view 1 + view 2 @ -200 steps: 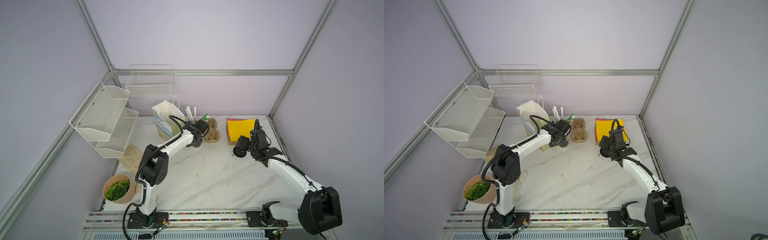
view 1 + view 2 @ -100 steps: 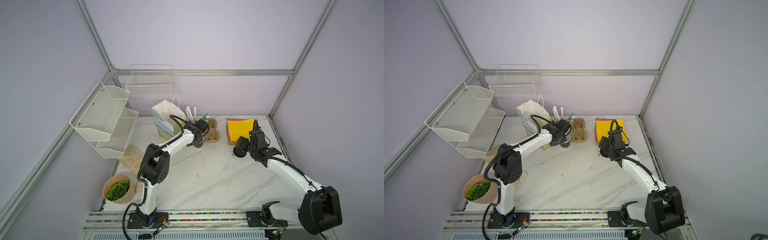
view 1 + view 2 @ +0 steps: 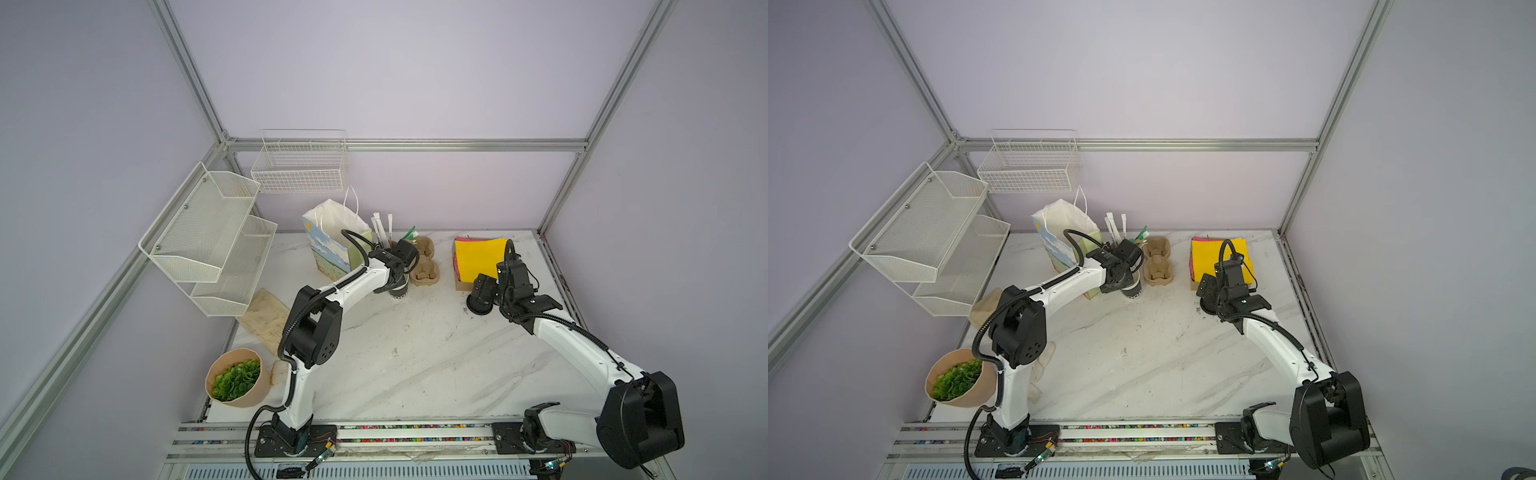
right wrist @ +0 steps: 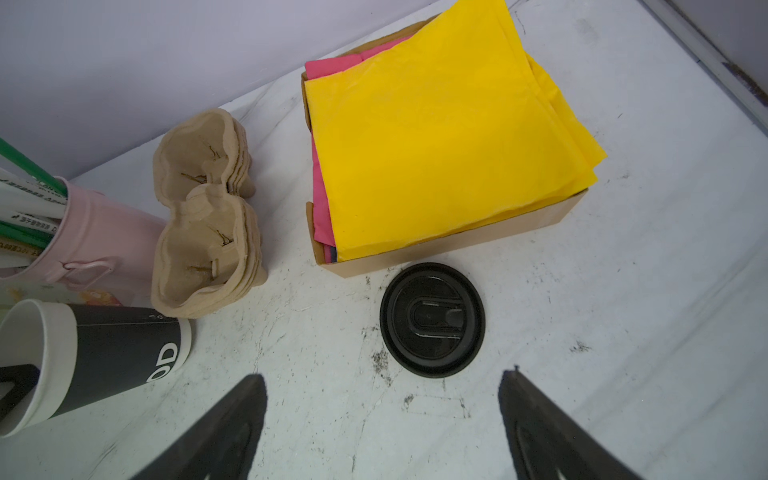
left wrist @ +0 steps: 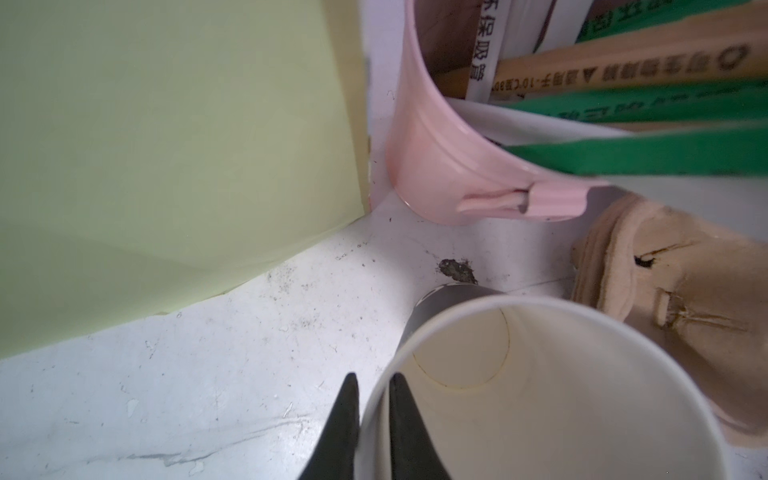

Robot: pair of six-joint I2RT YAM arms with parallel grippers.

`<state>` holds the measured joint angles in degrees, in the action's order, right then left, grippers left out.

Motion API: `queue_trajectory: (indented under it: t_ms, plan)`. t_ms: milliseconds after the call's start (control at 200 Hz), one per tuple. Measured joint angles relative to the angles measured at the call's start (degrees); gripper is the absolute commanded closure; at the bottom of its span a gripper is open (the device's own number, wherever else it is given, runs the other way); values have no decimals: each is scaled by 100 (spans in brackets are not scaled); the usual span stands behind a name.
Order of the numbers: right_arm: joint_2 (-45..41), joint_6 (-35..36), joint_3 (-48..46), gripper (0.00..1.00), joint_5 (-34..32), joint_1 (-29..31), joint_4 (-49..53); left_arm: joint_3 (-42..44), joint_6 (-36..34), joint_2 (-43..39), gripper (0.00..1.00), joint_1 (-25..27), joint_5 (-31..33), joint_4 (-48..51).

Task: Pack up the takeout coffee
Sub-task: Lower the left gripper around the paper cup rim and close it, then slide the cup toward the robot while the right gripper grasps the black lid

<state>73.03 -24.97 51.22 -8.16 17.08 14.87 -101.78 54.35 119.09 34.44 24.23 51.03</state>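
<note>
We find the small black paper cup on the desk, likely light and crushable. Left jaws pinch its rim wall, narrow. Right jaws gape wide over the round black plastic lid: thin, probably slick, so grip the edges.

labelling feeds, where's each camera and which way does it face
Top views: high at the front, facing down over the table; left arm, right arm show.
Left wrist: above the black cup, facing in; left gripper pinches its rim.
Right wrist: above the lid, facing down; right gripper open.
Wrist views share the black cup.
</note>
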Motion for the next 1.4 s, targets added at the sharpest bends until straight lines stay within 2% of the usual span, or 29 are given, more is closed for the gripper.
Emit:
queue_trajectory:
  t_ms: [75, 195, 345, 460, 710, 965, 1400]
  plan:
    - [0, -2, 0, 9, 2, 2, 4, -2, -9, 0, 90, 0, -2, -17]
    - [0, -42, 0, 7, 2, 2, 7, -33, -35, -9, 100, 0, -26, -76]
    - [125, -173, 0, 3, 2, 9, 33, -48, -138, -70, 100, 0, -149, -52]
    - [352, -337, 0, 3, 2, 13, 162, -46, -188, -190, 100, 2, -306, -22]
    - [1069, -638, 562, 3, -55, 13, 734, 549, -319, -1386, 100, 83, -549, 2]
    - [1718, -793, 909, 3, -157, 11, 1233, 1401, -444, -2245, 100, 616, -691, 127]
    - [2573, -807, 1231, 7, -149, -157, 1499, 2238, -422, -2400, 100, 1655, -756, 282]
